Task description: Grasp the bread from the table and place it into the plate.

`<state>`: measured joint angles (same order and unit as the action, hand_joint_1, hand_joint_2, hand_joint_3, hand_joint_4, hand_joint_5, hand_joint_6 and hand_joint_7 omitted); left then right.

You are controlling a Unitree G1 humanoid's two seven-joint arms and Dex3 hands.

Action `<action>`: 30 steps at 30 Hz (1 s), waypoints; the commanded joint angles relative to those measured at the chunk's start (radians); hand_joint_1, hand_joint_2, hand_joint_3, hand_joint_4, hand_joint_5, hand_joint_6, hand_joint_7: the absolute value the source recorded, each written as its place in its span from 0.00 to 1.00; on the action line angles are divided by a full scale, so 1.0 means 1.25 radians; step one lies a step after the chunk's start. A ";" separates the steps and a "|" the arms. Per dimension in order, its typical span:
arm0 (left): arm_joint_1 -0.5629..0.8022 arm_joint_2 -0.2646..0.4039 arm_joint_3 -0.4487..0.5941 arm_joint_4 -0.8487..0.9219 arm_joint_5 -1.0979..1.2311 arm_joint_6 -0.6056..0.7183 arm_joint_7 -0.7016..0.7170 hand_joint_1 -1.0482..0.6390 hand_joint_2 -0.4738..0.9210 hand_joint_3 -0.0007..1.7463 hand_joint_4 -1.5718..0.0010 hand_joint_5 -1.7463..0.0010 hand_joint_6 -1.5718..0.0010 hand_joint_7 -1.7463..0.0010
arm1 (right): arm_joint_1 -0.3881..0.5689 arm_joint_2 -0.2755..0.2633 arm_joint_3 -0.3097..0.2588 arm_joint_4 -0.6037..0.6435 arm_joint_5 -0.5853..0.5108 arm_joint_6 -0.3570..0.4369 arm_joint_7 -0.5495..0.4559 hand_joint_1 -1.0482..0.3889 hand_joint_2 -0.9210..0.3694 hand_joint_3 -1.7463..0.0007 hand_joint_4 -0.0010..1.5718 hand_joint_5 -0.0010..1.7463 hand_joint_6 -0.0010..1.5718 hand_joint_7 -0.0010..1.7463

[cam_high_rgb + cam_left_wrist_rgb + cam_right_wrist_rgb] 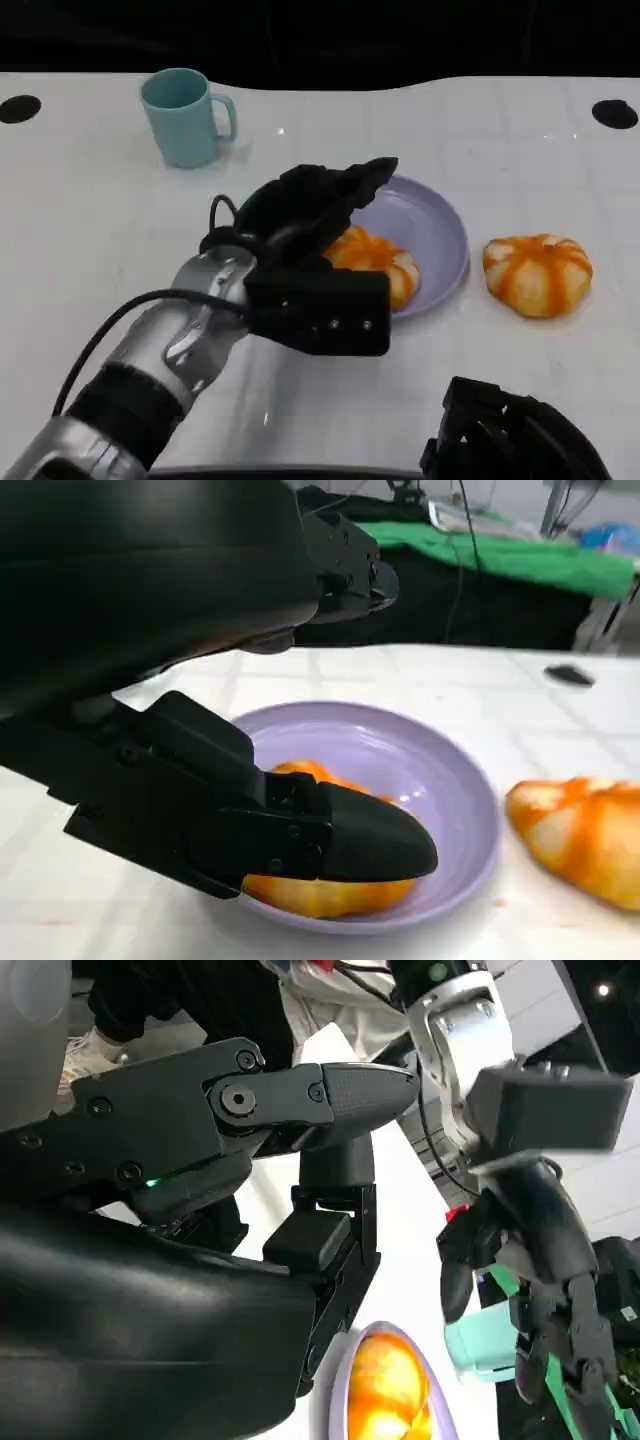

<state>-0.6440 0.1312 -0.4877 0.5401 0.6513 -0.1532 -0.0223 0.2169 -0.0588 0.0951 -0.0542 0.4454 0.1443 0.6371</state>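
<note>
We see a round orange-and-white striped bread roll (378,262) lying inside the shallow lilac plate (445,235), against its near rim; it is dome-shaped, slightly longer across the table than deep, its pale stripes fanning out from the top. A second roll of the same kind (537,274) sits on the white table (100,230) just right of the plate, apart from it. Our left hand (315,215) hovers over the plate's left side with its fingers (350,845) spread above the plated roll, gripping nothing. Our right hand (515,435) hovers at the near edge; we cannot tell its state. A teal mug (185,115) stands farther back, handle pointing right. We can read no writing anywhere.
</note>
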 commanded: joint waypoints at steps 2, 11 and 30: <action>0.115 0.004 0.095 -0.042 -0.162 -0.127 0.012 0.18 1.00 0.12 0.78 0.72 0.87 0.95 | 0.004 -0.005 -0.008 -0.002 0.004 -0.006 0.001 0.26 0.00 0.84 0.54 0.90 0.49 0.76; 0.263 -0.062 0.213 -0.084 -0.429 -0.283 -0.045 0.33 1.00 0.05 0.76 0.29 0.61 0.89 | 0.001 -0.008 -0.010 0.002 0.003 -0.003 0.001 0.26 0.00 0.83 0.54 0.90 0.49 0.77; 0.615 -0.073 0.263 -0.437 -0.834 -0.006 -0.293 0.41 0.97 0.05 0.58 0.00 0.68 0.00 | -0.005 -0.009 -0.007 0.001 0.005 0.002 0.003 0.25 0.00 0.84 0.54 0.90 0.49 0.78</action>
<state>0.0881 0.0345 -0.1725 0.0373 -0.3576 -0.2055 -0.3684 0.2115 -0.0583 0.0975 -0.0520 0.4452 0.1441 0.6377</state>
